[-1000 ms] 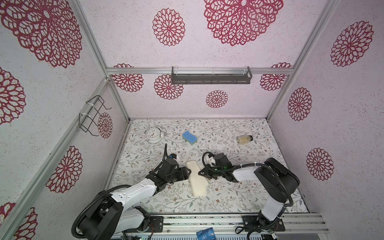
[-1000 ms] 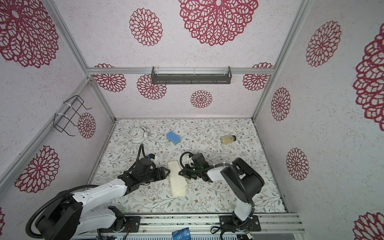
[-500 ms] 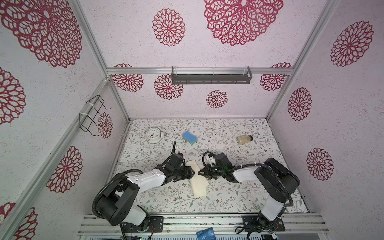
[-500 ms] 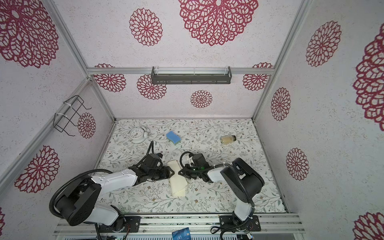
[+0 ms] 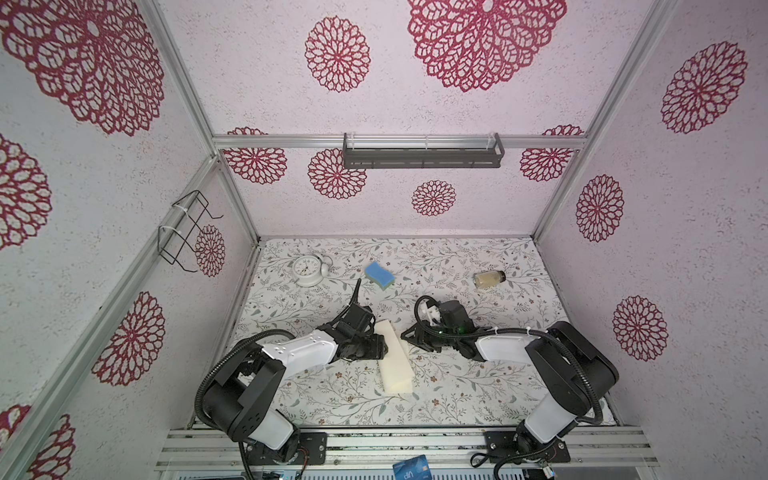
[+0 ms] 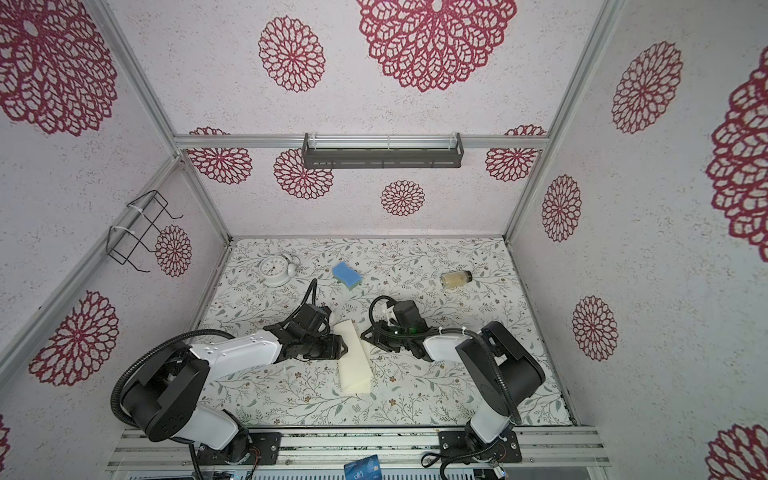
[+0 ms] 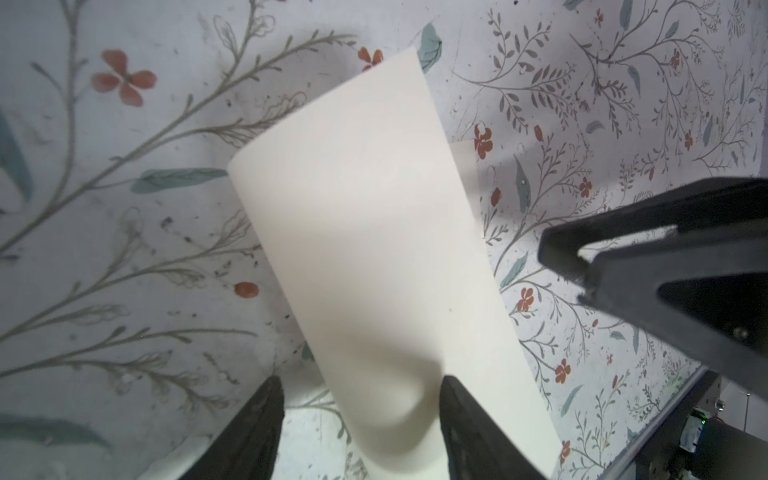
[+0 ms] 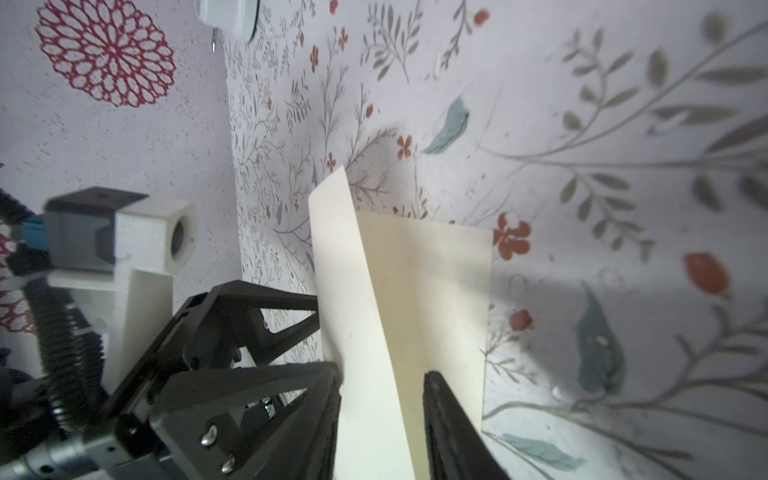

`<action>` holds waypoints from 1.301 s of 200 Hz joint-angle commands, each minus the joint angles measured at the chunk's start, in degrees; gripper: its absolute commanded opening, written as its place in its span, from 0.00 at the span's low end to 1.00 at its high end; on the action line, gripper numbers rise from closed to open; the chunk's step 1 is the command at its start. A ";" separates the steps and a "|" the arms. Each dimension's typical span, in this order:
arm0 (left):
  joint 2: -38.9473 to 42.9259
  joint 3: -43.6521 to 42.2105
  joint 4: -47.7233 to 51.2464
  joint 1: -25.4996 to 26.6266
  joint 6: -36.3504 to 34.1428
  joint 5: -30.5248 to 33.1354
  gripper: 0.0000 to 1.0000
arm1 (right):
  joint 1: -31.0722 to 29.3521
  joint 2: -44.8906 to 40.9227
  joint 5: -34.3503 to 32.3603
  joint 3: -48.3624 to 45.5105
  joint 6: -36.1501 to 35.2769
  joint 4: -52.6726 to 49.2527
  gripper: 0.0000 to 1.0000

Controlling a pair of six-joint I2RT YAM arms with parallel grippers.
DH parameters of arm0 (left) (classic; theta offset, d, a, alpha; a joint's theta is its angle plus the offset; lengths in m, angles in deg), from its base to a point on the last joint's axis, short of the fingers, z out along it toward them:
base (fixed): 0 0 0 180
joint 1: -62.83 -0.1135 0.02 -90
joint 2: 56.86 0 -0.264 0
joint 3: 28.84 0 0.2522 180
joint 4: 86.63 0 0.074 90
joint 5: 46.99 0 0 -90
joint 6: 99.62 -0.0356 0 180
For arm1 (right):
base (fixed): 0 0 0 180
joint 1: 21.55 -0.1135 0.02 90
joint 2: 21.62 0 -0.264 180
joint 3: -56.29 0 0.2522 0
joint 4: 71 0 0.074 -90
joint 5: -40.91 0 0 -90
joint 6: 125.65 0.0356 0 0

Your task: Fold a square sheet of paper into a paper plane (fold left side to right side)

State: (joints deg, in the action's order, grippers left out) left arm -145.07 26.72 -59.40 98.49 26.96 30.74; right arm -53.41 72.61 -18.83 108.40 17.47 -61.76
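One paper sheet (image 5: 395,362), one sponge (image 5: 379,275), one clock (image 5: 306,270), one jar (image 5: 489,279).

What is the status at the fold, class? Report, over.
Left gripper open, right gripper open, both at the flap. Square sheet of paper folded over, top flap raised, not pressed flat. Blue sponge well clear, nothing blocking.

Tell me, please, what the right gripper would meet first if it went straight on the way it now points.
The paper: its raised flap stands between the open jaws of the right gripper, so any advance would likely press into it. The left gripper sits beyond, slightly aside; depth is unclear.
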 commanded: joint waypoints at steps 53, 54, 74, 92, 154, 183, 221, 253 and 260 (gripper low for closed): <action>0.21 2.84 2.52 2.97 -5.41 3.00 0.63 | 1.89 2.62 0.45 1.41 -5.25 -6.71 0.00; 0.22 2.84 2.52 2.99 -5.44 3.02 0.63 | 1.89 2.62 0.43 1.44 -5.32 -6.77 0.00; -0.03 3.11 2.70 3.71 -5.92 3.74 0.63 | 1.89 3.98 0.49 2.23 -6.23 -7.97 0.00; -0.30 3.28 2.74 4.37 -6.43 4.15 0.62 | 1.89 4.94 0.57 2.87 -6.75 -8.63 0.00; -2.23 4.85 4.41 6.04 -9.06 6.55 0.62 | 1.71 7.42 0.94 4.30 -6.89 -8.85 0.00; -3.10 5.12 4.28 6.57 -9.31 7.54 0.62 | 1.54 7.82 1.01 4.46 -6.72 -8.48 0.00; -4.25 5.51 4.37 7.04 -9.90 7.60 0.62 | 1.48 6.79 0.55 3.86 -6.72 -8.55 0.00; -4.79 5.40 4.20 7.27 -10.06 7.62 0.62 | 1.45 6.68 0.36 3.16 -6.67 -8.22 0.00; -4.86 5.47 4.15 7.32 -10.04 7.66 0.62 | 1.51 6.75 0.46 3.04 -6.63 -8.08 0.00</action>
State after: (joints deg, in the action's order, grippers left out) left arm -149.37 30.96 -55.24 105.25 17.85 37.76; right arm -51.68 79.96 -18.04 112.16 11.83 -69.30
